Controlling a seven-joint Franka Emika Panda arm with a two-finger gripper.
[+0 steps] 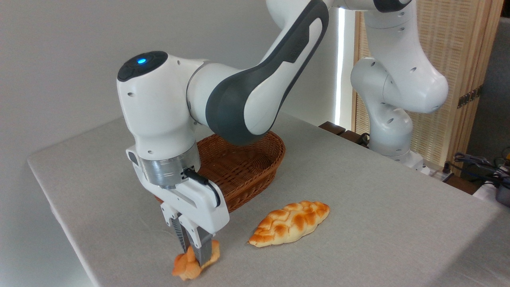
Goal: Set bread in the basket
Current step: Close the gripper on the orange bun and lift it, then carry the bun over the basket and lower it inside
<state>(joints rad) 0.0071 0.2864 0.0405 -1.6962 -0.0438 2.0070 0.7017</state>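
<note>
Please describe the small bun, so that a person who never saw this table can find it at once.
Start at the brown wicker basket on the grey table, then follow the arm down to the gripper. The bun sits between its fingers, near the front edge. Unlike the long braided loaf, it is small, orange and knobbly.

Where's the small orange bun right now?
The bun sits at the table's near edge, lower left in the camera view, pinched between the gripper fingers, left of the braided loaf and in front of the basket.

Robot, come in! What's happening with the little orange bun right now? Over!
Gripper shut on bun, low at table. Basket behind arm, bun not in it. Braided loaf right, clear.
</note>
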